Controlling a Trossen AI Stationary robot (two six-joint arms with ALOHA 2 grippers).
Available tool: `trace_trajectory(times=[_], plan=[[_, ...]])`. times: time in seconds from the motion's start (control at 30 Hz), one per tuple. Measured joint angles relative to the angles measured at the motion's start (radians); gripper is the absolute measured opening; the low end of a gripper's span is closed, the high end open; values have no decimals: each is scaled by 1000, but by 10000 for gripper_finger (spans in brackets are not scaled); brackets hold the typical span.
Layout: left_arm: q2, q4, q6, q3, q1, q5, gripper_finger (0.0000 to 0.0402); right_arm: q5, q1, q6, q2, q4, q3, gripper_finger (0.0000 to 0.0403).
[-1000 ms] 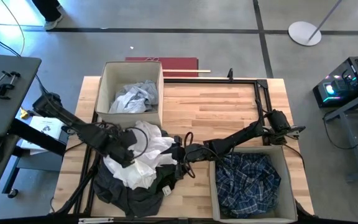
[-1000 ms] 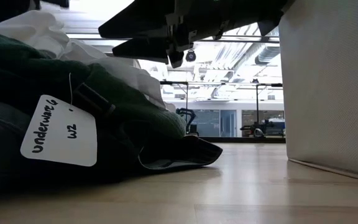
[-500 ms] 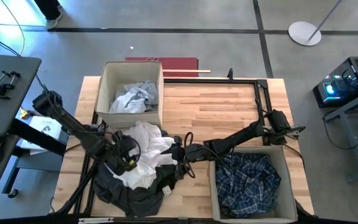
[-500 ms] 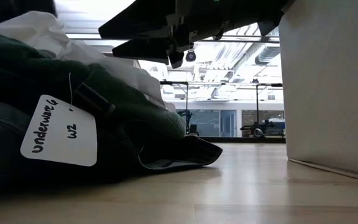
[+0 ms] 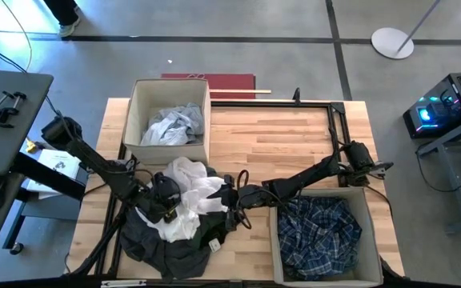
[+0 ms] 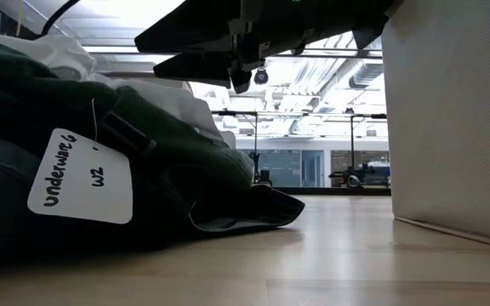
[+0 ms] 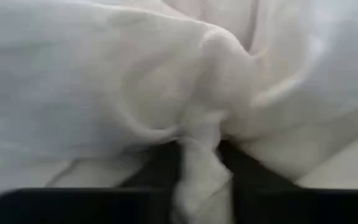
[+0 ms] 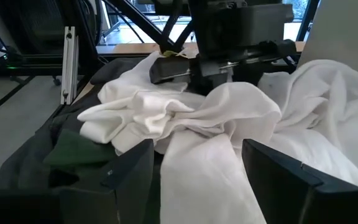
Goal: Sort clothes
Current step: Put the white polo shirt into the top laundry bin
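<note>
L gripper (image 5: 169,210) had slid further into the pile and pinched a fold of white garment (image 7: 185,124) between its fingers, so pickup looked underway; R gripper (image 5: 232,198) waited beside, fingers wide.

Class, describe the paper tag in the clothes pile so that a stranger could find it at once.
Start at the clothes pile at the table's front left. On its near edge, against the dark green garment, hangs a white tag. It alone bears handwriting: "underwear" and "W2".
</note>
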Motion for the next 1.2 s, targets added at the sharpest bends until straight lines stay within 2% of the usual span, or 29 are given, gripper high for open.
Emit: trace_trajectory(times=[0.03,0.07,0.23,0.47,0.7,0.83,0.93,1.0,1.2], plan=[[1,-3,17,8,0,-18,38,0,0,0,0,0,0,239],[2,-6,31,18,0,-42,22,0,0,0,0,0,0,239],[-29,-33,168,147,0,-167,14,0,3,2,0,0,0,239],[-117,-185,500,468,-4,-382,4,3,20,0,-2,0,0,239],[-168,-227,954,759,-6,-695,1,24,25,-11,-2,-7,0,239],[-170,-172,1279,870,10,-886,1,27,24,-35,-7,-10,0,239],[-171,-98,1516,926,31,-1003,1,73,24,-55,-33,-53,-2,239],[-175,-78,1641,958,56,-1011,1,119,24,-73,-70,-98,-2,239],[-185,-27,1849,1052,183,-1010,1,253,37,-87,-198,-267,-1,239]])
